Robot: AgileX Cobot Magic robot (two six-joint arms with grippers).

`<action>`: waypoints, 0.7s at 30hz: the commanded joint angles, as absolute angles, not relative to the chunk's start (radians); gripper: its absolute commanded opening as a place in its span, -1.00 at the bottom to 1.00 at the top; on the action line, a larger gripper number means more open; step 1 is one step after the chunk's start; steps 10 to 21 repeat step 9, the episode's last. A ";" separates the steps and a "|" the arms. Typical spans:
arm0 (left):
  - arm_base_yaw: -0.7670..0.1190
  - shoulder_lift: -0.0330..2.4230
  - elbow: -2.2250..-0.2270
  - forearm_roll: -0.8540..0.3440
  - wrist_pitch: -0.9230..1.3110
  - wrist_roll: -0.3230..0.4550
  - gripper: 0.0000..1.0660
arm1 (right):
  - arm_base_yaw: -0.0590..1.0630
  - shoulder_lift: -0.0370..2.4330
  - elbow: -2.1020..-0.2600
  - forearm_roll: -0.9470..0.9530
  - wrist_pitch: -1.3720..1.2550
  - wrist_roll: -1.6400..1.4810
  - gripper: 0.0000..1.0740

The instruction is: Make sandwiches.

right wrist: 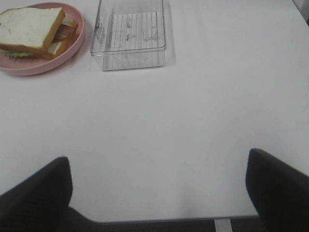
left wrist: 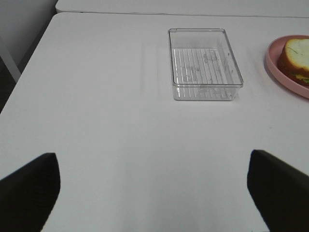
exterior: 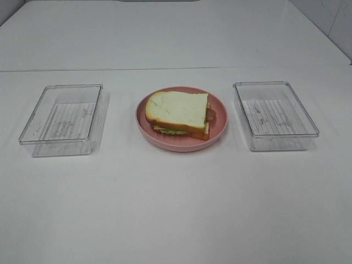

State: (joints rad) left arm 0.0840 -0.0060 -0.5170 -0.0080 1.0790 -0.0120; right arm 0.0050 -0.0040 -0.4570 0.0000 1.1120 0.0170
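The sandwich (exterior: 179, 114) sits on the plate (exterior: 220, 113) between two trays (exterior: 63, 118) (exterior: 275, 114).

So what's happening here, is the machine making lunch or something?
Nothing is being handled right now. A toy sandwich, with bread on top and lettuce, cheese and bacon peeking out below, sits assembled on a pink plate in the middle of the white table. A clear plastic bin stands on one side of the plate and another clear bin on the other; both look empty. The left gripper and right gripper are both open, pulled back near the table's front edge, holding nothing.
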 commanded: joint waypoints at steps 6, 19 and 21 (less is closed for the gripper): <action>0.088 -0.028 -0.517 -0.018 1.071 -0.009 0.83 | 0.001 -0.030 -0.454 0.000 1.105 0.010 0.76; 0.088 -0.028 -0.517 -0.018 1.071 -0.009 0.83 | 0.001 -0.030 -0.454 0.000 1.105 0.010 0.76; 0.088 -0.028 -0.517 -0.018 1.071 -0.009 0.83 | 0.001 -0.030 -0.454 0.000 1.105 0.010 0.76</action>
